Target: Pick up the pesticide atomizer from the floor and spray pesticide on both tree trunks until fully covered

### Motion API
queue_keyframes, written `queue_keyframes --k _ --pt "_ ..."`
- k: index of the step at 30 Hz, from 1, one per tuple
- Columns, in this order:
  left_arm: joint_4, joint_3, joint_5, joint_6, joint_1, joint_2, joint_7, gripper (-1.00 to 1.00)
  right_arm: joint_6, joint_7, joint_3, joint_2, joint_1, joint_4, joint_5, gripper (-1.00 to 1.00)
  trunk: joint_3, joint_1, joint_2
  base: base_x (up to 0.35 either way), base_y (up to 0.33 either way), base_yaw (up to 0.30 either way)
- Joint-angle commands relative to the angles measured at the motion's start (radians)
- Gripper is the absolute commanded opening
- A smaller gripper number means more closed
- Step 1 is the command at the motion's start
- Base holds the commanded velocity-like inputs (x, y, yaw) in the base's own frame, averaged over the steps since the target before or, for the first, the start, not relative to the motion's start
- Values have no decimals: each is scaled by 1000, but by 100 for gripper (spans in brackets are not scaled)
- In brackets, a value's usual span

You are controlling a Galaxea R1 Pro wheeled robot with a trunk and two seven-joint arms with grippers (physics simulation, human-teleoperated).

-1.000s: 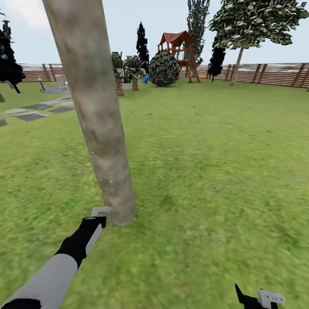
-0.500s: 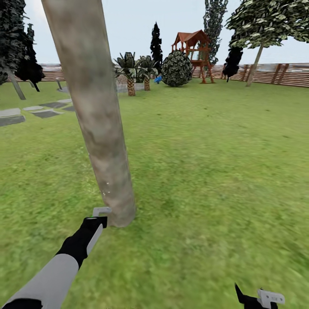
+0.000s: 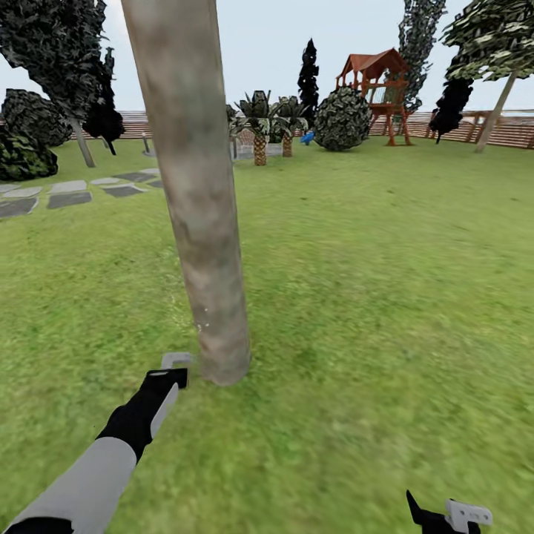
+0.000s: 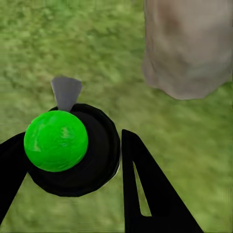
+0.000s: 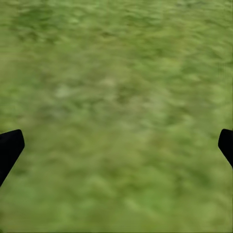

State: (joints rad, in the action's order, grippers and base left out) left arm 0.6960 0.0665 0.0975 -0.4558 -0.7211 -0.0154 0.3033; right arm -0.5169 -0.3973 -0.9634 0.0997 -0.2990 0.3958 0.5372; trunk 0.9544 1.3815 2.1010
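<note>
A thick grey-brown tree trunk (image 3: 200, 208) rises from the grass right in front of me, with a few tiny white specks of pesticide (image 3: 202, 323) low on its bark. My left gripper (image 3: 167, 377) is shut on the pesticide atomizer (image 4: 56, 141), a black body with a green round top and a grey nozzle (image 3: 176, 360) that points past the left side of the trunk. My right gripper (image 5: 116, 145) hangs open over bare grass, low at the right in the head view (image 3: 446, 516). Another pale-trunked tree (image 3: 495, 111) stands far off at the right by the fence.
Grey stepping stones (image 3: 70, 194) lie at the far left on the lawn. Round bushes (image 3: 343, 119), small palms (image 3: 259, 133) and a red-roofed play tower (image 3: 378, 81) stand at the back before the wooden fence (image 3: 512, 130). Open lawn stretches to the right of the trunk.
The whole view has swung, so the trunk and background sit further right in the picture. Both arms keep their places in the view, and the atomizer stays in the left gripper.
</note>
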Motion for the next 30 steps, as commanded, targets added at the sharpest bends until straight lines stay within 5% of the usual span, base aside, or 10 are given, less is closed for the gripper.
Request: queue_keyframes --k 1,4,10,11,12,15,17,21,30 --pt "50 3 0 0 -1 -5 -4 -100 0 0 0 0 0 0 0 100 0 0 0 0 0 277" --pt "221 7 -6 -17 -2 -7 -41 -100 0 0 0 0 1 0 0 100 0 0 0 0 0 93" --pt "252 10 -8 -86 -14 6 -168 -100 0 0 0 0 0 1 0 100 0 0 0 0 0 3" --pt "257 82 -8 -136 -14 14 -191 -100 0 0 0 0 0 0 0 100 0 0 0 0 0 0" --pt "269 105 -4 -141 -14 13 -192 -100 0 0 0 0 0 0 0 100 0 0 0 0 0 0" --pt "296 117 0 -168 -16 3 -193 -100 0 0 0 0 0 1 0 100 0 0 0 0 0 0" --pt "309 104 0 -184 -17 -21 -195 -100 0 0 0 0 0 1 0 100 0 0 0 0 0 0" --pt "331 6 -3 -187 -11 -74 -290 -100 0 0 0 0 1 0 0 100 0 0 0 0 0 0" --pt "397 0 -10 -187 -6 -63 -325 -100 0 0 0 0 1 0 1 100 0 0 0 -125 -92 0"
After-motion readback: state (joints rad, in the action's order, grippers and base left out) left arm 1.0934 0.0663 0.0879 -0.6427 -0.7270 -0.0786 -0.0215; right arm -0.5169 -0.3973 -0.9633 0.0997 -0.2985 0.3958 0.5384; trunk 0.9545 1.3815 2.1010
